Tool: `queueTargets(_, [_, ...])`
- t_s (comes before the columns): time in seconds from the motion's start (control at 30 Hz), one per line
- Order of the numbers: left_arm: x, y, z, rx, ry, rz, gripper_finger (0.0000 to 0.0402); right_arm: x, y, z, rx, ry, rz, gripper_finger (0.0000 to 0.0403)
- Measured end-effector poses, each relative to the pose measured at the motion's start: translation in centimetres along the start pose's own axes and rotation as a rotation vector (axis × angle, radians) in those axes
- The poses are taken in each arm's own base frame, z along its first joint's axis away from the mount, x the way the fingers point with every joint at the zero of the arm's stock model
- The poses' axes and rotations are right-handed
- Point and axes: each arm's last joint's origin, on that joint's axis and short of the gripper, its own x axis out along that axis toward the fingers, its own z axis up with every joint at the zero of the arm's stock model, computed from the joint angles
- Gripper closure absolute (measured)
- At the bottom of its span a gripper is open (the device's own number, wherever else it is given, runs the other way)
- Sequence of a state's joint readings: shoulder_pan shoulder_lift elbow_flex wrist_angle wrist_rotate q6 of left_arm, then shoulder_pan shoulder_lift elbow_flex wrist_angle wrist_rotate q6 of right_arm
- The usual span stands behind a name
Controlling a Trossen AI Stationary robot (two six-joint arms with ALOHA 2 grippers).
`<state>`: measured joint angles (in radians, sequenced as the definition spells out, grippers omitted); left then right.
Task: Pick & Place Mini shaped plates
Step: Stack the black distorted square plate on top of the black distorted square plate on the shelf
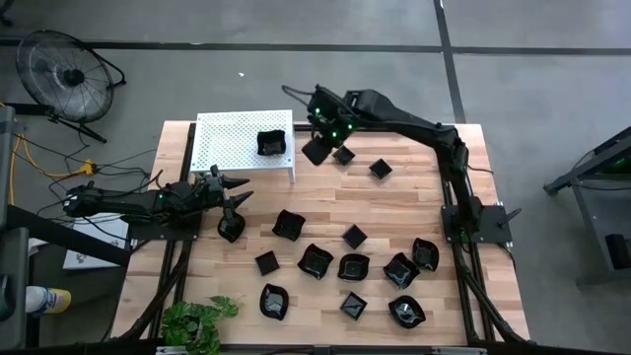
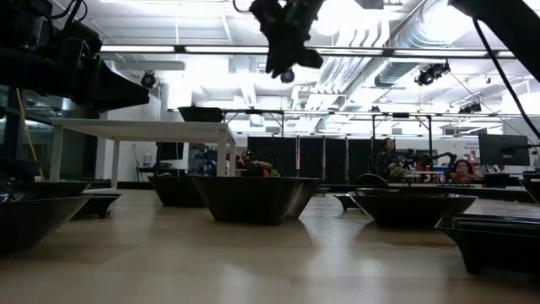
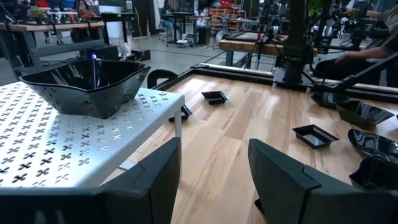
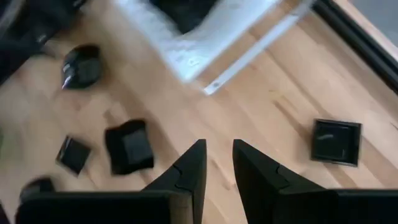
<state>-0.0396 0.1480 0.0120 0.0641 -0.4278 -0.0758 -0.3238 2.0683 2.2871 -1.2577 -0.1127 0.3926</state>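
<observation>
Dark fingers of the left tool (image 3: 211, 180) stood half open and empty by the white perforated shelf (image 1: 225, 148) – one plate up, the rest waiting
One glossy black dish (image 1: 272, 144) with a wavy rim sat on the shelf, apparently the drop spot; the other mini shaped plates (image 1: 353, 266) – square, leaf-like, wavy-edged – lay scattered mostly apart over the wooden bench (image 1: 394, 197), probably so each could be gripped singly. Right tool (image 1: 316, 150) hung above the bench just beside the shelf's corner, fingers nearly together with only a narrow gap and nothing between them, a small square plate (image 4: 336, 142) lying below it, untouched. Left tool's level, half-open stance above the bench read as readiness to pick
</observation>
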Motion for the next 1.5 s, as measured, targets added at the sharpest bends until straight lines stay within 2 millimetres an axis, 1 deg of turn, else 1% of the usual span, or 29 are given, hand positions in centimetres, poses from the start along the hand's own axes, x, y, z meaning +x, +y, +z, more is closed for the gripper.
queueTargets(0.13, [0.0, 0.0, 0.0, 0.000, 0.000, 0.000, 0.0215, -1.4, 2.4, -1.3, -0.093, -0.012, 0.036, 0.0329])
queueTargets(0.3, [0.0, 0.0, 0.0, 0.000, 0.000, 0.000, 0.0215, -1.8, 4.8, -2.9, -0.183, 0.006, 0.005, 0.0329])
queueTargets(0.5, [0.0, 0.0, 0.0, 0.000, 0.001, 0.000, 0.0215, -2.9, 7.7, -5.4, -0.275, 0.050, 0.025, 0.0329])
queueTargets(0.67, [0.0, 0.0, 0.0, 0.000, 0.000, 0.000, 0.0215, -4.2, 9.5, -7.5, -0.309, 0.060, 0.013, 0.0329])
queueTargets(0.77, [0.0, 0.0, 0.0, 0.000, 0.000, 0.000, 0.0215, -4.6, 10.5, -8.7, -0.322, 0.073, -0.011, 0.0329])
queueTargets(0.87, [0.0, 0.0, 0.0, 0.000, 0.000, 0.001, 0.0215, -4.9, 11.4, -9.8, -0.329, 0.085, -0.037, 0.0329])
queueTargets(1.03, [0.0, 0.0, 0.0, 0.000, 0.000, 0.000, 0.0215, -5.1, 12.9, -11.1, -0.351, 0.081, -0.015, 0.0329])
queueTargets(1.1, [0.0, 0.0, 0.0, 0.000, 0.000, 0.000, 0.0215, -4.7, 13.5, -11.4, -0.364, 0.065, -0.008, 0.0329])
queueTargets(1.2, [0.0, 0.0, 0.0, 0.000, 0.000, 0.000, 0.0215, -3.5, 14.1, -12.3, -0.378, 0.048, 0.013, 0.0329])
queueTargets(1.27, [0.0, 0.0, 0.0, 0.000, 0.000, 0.000, 0.0215, -2.9, 14.0, -13.0, -0.364, 0.037, 0.027, 0.0330])
queueTargets(1.4, [0.0, 0.0, 0.0, 0.000, 0.000, 0.000, 0.0215, -2.3, 13.0, -15.1, -0.319, -0.011, 0.075, 0.0330])
queueTargets(1.5, [0.0, 0.0, 0.0, 0.000, 0.000, 0.000, 0.0215, -1.7, 11.5, -17.6, -0.245, 0.013, 0.060, 0.0330])
